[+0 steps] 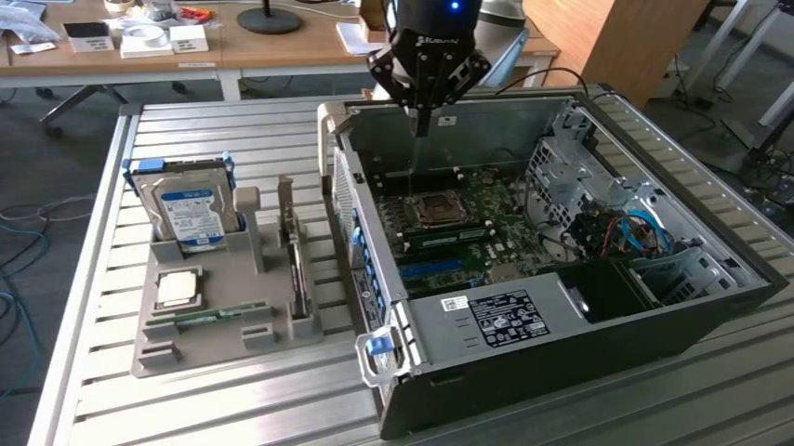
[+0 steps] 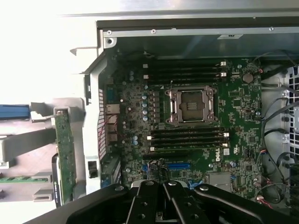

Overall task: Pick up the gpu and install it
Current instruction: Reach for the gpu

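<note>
Black metal fingers (image 2: 152, 198) closest to the lens, pressed together, pinching nothing, hanging over the green motherboard (image 2: 233, 116) inside the open black tower computer case (image 1: 694, 316). In the exterior view they sit at upper centre of the frame, tips over the far part of the case.

Thin flat black-faced gpu (image 1: 296, 265), pale metal bracket at one end, not picked up yet. It stands on edge in a slot of the grey moulded parts tray (image 1: 211, 348) on the slatted metal desk (image 1: 223, 139), left of centre in the exterior view.

So the gpu lies to the exterior view's left of the fingers and nearer the camera, outside the case, just beside its side wall. Long axis runs far-to-near, roughly parallel to that wall; bracket looks to be at the far end.

Silver blue-labelled hard drive (image 1: 192, 209) stands upright in the same tray, further left. Judgement: pick not started, nothing installed.
</note>
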Robot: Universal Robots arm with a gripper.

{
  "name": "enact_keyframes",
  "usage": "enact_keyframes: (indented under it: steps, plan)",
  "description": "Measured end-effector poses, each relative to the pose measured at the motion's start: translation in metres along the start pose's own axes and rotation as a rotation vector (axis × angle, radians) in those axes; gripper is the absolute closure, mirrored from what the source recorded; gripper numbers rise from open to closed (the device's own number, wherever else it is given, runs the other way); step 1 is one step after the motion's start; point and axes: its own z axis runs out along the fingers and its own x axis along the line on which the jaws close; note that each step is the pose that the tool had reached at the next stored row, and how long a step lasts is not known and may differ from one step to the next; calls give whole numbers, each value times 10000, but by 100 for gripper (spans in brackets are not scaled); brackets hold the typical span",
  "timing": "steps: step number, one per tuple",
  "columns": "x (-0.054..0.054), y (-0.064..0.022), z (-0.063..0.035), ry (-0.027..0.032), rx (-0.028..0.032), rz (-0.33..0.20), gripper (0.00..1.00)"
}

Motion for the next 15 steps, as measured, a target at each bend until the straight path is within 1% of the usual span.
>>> enact_keyframes:
  steps: [9,15]
  plan:
    - [123,-9,-3,-1,-1,1,89]
    - [138,-10,-4,0,0,0,89]
